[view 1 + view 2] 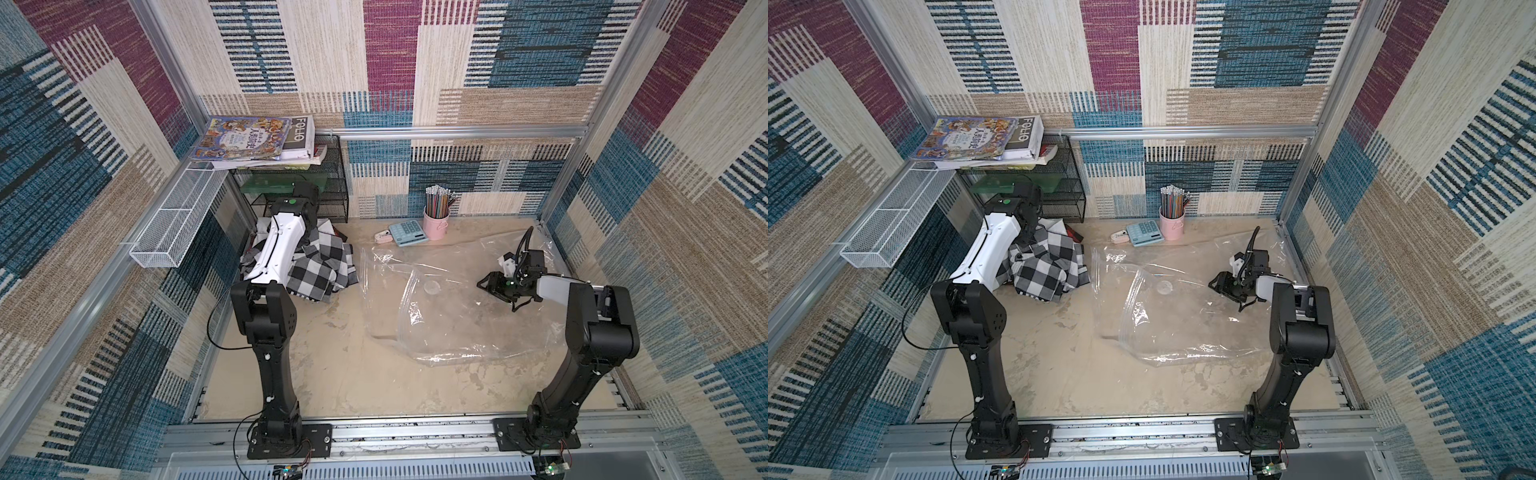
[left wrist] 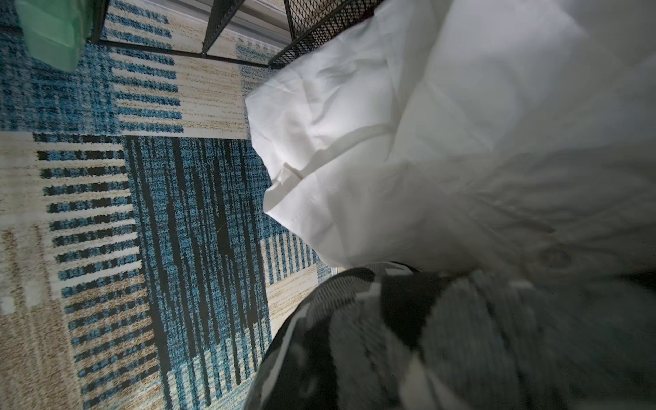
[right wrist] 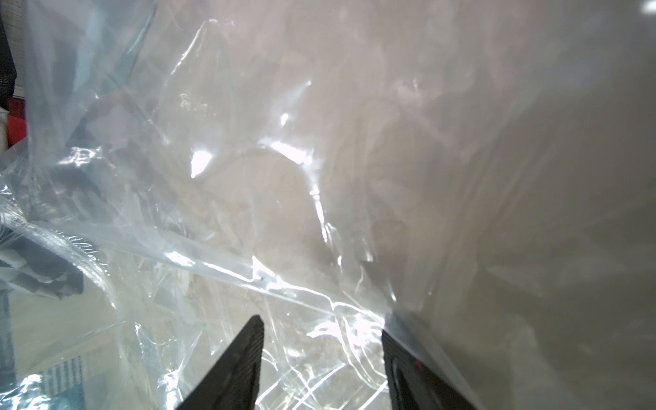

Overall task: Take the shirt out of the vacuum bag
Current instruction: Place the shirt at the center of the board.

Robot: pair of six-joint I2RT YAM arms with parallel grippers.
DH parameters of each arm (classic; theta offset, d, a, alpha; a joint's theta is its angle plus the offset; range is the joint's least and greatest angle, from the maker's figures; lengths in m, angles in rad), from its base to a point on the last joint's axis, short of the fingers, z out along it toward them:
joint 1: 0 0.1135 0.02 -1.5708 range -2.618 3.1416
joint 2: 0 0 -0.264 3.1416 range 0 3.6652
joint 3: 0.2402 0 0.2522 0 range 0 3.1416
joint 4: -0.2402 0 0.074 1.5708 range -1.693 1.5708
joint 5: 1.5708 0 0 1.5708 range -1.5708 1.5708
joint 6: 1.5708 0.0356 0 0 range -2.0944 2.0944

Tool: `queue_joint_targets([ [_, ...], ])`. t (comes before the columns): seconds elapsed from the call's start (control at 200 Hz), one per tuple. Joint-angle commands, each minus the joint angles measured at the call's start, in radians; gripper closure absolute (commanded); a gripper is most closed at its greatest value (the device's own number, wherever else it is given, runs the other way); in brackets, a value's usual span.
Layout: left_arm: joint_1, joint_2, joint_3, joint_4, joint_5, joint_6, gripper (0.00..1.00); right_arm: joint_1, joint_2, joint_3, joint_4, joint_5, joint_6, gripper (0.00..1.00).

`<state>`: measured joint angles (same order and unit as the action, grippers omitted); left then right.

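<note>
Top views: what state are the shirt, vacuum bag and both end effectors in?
shirt: out of the bag, crumpled beside it.
vacuum bag: empty, slack on the table.
left end effector: shut, tip hidden at the shirt.
right end effector: open, bag film between its jaws.

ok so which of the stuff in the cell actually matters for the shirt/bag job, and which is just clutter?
Job:
- checked shirt, already outside the bag
- vacuum bag, empty on the table
- right pincer, open at the bag

Clutter:
- books
- black mesh rack
- white wire basket
- calculator
- pink pencil cup
</note>
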<state>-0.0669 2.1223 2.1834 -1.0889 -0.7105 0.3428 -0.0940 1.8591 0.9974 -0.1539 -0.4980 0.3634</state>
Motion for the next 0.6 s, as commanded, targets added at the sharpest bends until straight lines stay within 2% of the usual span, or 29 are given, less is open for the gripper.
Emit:
queue_joint_targets([
  [0.0,0.002,0.031,0.037,-0.002,0.008,-0.017,1.00,0.003,0.038,-0.032,-0.277,0.233,0.005,0.43],
  [0.366,0.030,0.157,0.188,-0.001,0.029,-0.037,1.00,0.020,0.032,-0.042,-0.274,0.229,0.003,0.43],
  [0.596,0.041,0.210,0.207,0.026,0.046,-0.051,1.00,0.033,0.030,-0.049,-0.270,0.227,0.002,0.43],
])
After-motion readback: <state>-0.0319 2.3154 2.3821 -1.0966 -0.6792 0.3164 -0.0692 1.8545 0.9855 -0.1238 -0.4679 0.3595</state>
